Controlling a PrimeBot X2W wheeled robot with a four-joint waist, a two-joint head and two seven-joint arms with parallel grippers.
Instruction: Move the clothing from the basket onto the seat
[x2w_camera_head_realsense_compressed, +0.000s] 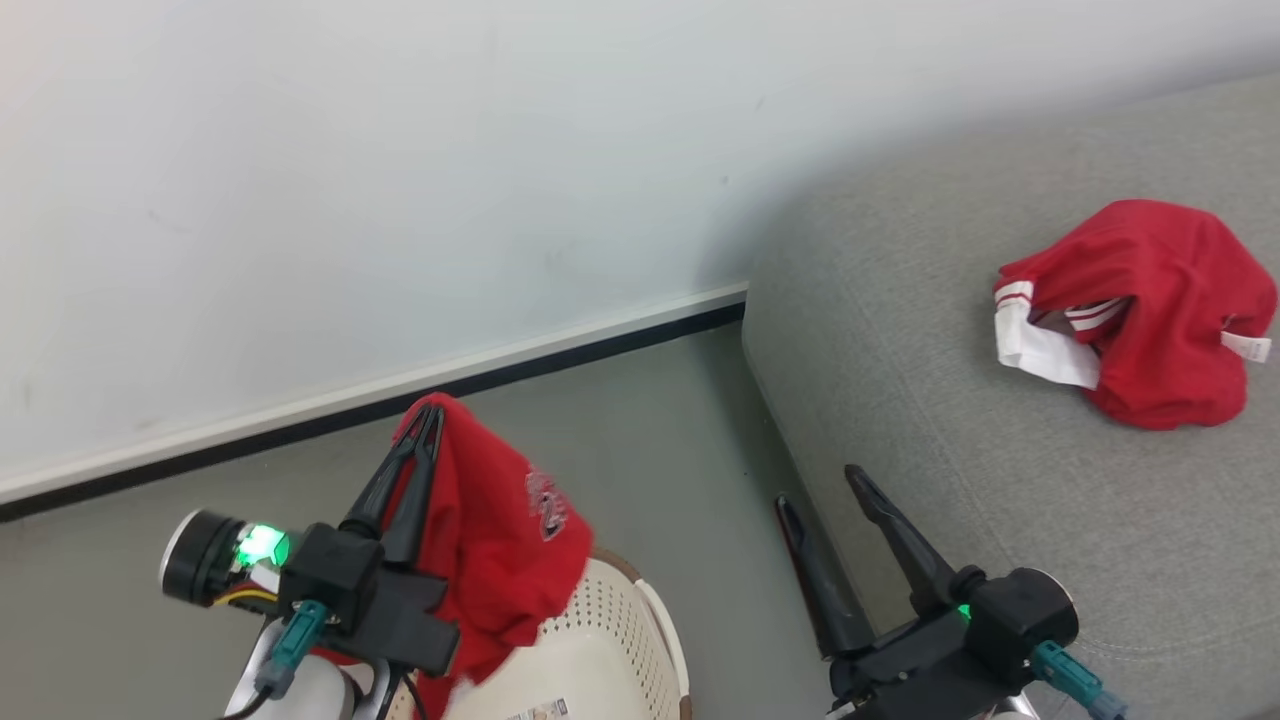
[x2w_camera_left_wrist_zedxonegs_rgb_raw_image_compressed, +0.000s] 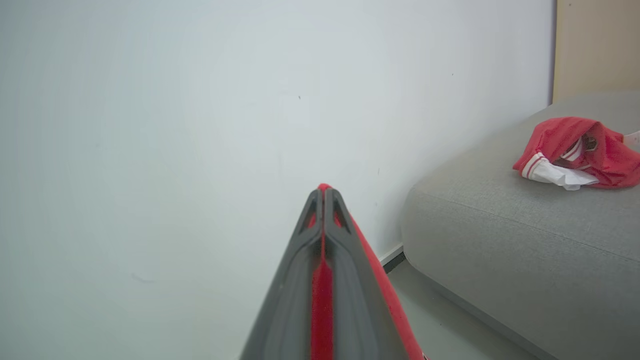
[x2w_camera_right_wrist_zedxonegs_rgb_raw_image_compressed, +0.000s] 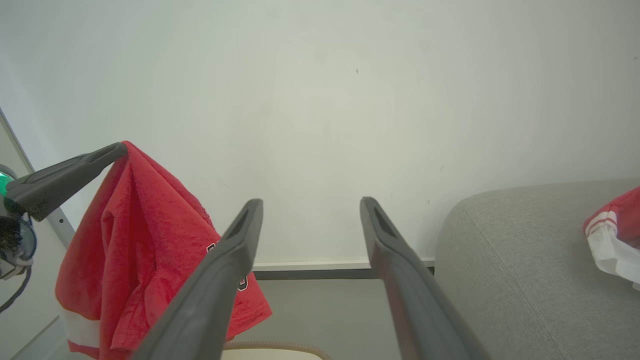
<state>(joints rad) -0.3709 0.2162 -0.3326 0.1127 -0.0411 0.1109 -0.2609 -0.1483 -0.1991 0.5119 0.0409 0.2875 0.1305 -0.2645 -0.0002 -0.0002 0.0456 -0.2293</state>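
Above the basket (x2w_camera_head_realsense_compressed: 625, 610), our left gripper (x2w_camera_head_realsense_compressed: 430, 412) pinches the red logo shirt (x2w_camera_head_realsense_compressed: 495, 530) by a top fold, fingers pressed together; soft, light, it drapes freely; our right gripper (x2w_camera_head_realsense_compressed: 820, 488) stands spread, empty; another red garment (x2w_camera_head_realsense_compressed: 1150, 300) lies on the sofa (x2w_camera_head_realsense_compressed: 900, 400).

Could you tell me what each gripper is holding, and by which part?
The left gripper pinches the red garment by a bunched fold of fabric; the rest hangs free. The right gripper is open and empty.

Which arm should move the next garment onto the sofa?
Right. The left end effector is shut on the soft red logo garment above the cream perforated plastic basket; the right end effector is open beside the light-grey fabric sofa.
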